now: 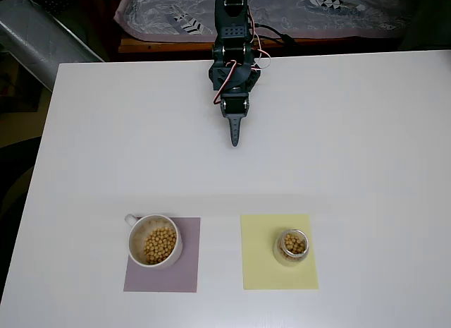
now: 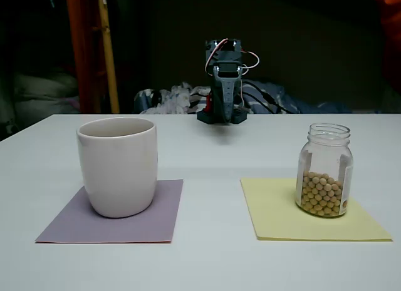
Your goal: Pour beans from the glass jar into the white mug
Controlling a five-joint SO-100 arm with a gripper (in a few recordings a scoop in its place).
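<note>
1. Folded back at the far edge of the white tabletop, the dark two-finger hand points down with its fingers together and nothing between them, well apart from both vessels.
2. On the near right, the small clear glass jar with a white label stands upright and lidless on a pale yellow paper square. Round tan-yellow beans fill about its lower half.
3. On the near left, the squat white ceramic mug sits on a mauve paper square; the overhead view shows beans already inside it, and its handle at the far left.
4. Smooth round glass is what worries me: a grip off-centre could let the jar slip or twist once lifted.
5. Should the fingers open too little on the way in, they could knock the jar over and send beans rolling across the tabletop.
6. Jar and mug stand well apart, so tilting early on the way across would drop beans short of the rim.
7. Coming in too low could nudge the mug off its square.
</note>
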